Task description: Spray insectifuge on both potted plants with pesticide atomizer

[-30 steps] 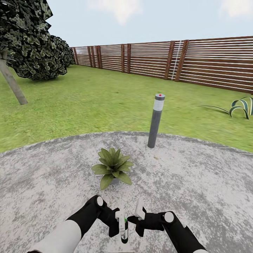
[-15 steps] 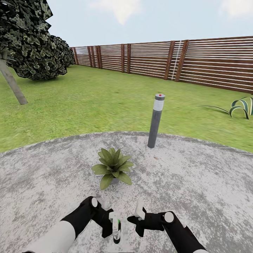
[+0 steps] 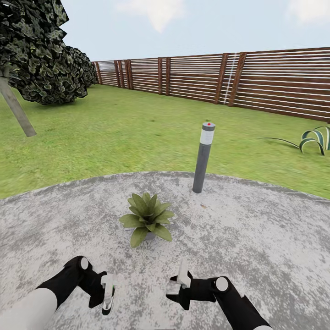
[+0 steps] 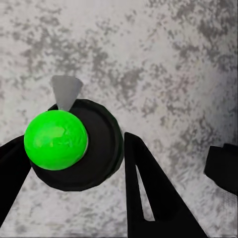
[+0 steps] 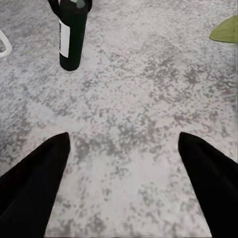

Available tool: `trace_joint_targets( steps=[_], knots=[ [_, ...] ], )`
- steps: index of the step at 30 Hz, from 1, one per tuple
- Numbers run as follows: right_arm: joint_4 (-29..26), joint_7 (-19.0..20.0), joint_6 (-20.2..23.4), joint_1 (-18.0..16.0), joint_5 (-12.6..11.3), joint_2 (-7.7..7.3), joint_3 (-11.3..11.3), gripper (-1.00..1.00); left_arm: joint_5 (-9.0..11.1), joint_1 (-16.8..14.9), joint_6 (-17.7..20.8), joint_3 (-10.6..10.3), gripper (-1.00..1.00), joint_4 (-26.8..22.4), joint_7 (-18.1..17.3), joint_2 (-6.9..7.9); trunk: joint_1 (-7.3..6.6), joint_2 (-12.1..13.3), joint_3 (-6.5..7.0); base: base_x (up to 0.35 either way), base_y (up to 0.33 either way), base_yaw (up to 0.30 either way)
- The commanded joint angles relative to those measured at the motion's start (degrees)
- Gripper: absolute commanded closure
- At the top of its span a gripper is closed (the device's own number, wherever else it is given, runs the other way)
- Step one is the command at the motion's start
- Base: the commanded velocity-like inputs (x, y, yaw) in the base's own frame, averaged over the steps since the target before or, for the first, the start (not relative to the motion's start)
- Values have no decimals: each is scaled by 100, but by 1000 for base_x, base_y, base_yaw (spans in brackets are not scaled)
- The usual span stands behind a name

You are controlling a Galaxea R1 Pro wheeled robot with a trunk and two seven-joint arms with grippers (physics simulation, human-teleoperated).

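Grey paving (image 3: 256, 229) lies open; left claw (image 3: 108, 293) grips the atomizer (image 5: 72, 34), right claw (image 3: 179, 284) released.

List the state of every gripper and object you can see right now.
left gripper: shut on the pesticide atomizer, held off the paving
right gripper: open, holding nothing
potted plant: upright on the paving, untouched
bollard lamp: upright at the paving's edge
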Motion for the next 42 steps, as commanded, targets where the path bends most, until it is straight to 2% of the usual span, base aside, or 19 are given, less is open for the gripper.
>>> trace_joint_targets(
  steps=[1, 3, 6, 9, 11, 13, 14, 17, 19, 21, 23, 24, 25, 28, 31, 35, 38, 40, 42],
  knots=[
    [-4, 4, -38, -2, 55, -6, -8, -100, 7, -2, -11, -16, 100, -10, -12, 64, -1, -2, -5, 0, 0, 0],
    [6, -11, -41, -2, 55, -23, -25, -100, 24, -2, 2, -12, 100, -10, 5, 160, -1, -2, -5, 0, 0, 0],
    [117, -182, -53, -2, 55, -154, -48, -100, 29, -21, 67, 2, 100, -10, 31, 196, -1, -2, -5, 0, 0, 0],
    [447, -954, -62, 4, 46, -349, -46, -100, 34, -56, 218, 283, 100, -12, 42, 152, -1, -2, -5, 0, 0, 0],
    [957, -1725, -74, 6, 36, -504, -45, -100, 23, -62, 513, 500, 100, -17, 89, 122, -1, -2, -5, 0, 0, 0],
    [1410, -2454, -82, 7, 19, -613, -45, -100, 34, -63, 641, 573, 100, -18, 197, 117, -1, -2, -5, 0, 0, 0],
    [1601, -2790, -84, 7, 13, -639, -48, -100, 38, -63, 667, 611, 100, -19, 232, 118, -1, -2, -5, 0, 0, 0],
    [2333, -4272, -86, 11, -5, -649, -52, -100, 37, -69, 751, 847, 100, -18, 277, 114, -1, -2, -5, 0, 0, 0],
    [2813, -5304, -81, 14, -29, -623, -63, -100, 39, -75, 1015, 975, 100, -17, 282, 108, -1, -2, -5, 0, 0, 0],
    [3194, -6217, -79, 15, -236, -583, -227, -100, 45, -87, 1446, 1038, 100, -18, 277, 96, -1, -2, -5, 0, 0, 0],
    [3396, -6694, -78, 16, -678, -560, -502, -100, 55, -103, 1788, 1068, 100, -19, 263, 75, -1, -2, -5, 0, 0, 0],
    [3464, -6852, -78, 16, -1018, -554, -641, -100, 52, -136, 1932, 1078, 100, -19, 256, 40, -1, -2, -5, 0, 0, 0],
    [3487, -6911, -78, 16, -1204, -554, -697, -100, 49, -164, 1993, 1082, 100, -19, 254, 18, -1, -2, -5, 0, 0, 0],
    [3506, -6999, -78, 16, -1562, -559, -791, -100, 47, -262, 2326, 1084, 100, -19, 243, -59, -1, -2, -5, 0, 0, 0],
    [3517, -7015, -79, 16, -1628, -565, -812, -100, 51, -387, 2905, 1075, 100, -19, 238, -72, -1, -2, -5, 0, 0, 0],
    [3533, -7024, -94, 16, -1643, -582, -822, -100, 51, -484, 3165, 1080, 100, -19, 233, -83, -1, -2, -5, 0, 0, 0],
    [3541, -7037, -102, 25, -1648, -621, -862, -100, 41, -509, 3424, 1072, 100, -25, 237, -156, -1, -2, -5, 0, 0, 0],
    [3543, -7036, -105, 31, -1647, -629, -1172, -100, 38, -523, 3893, 1065, 100, -215, 240, -182, -1, -2, -5, 120, 0, 0],
    [3543, -7035, -108, 33, -1644, -631, -1477, -100, 41, -526, 4148, 1069, 100, -443, 238, -187, -1, -2, -5, 257, 0, 0]
  ],
)
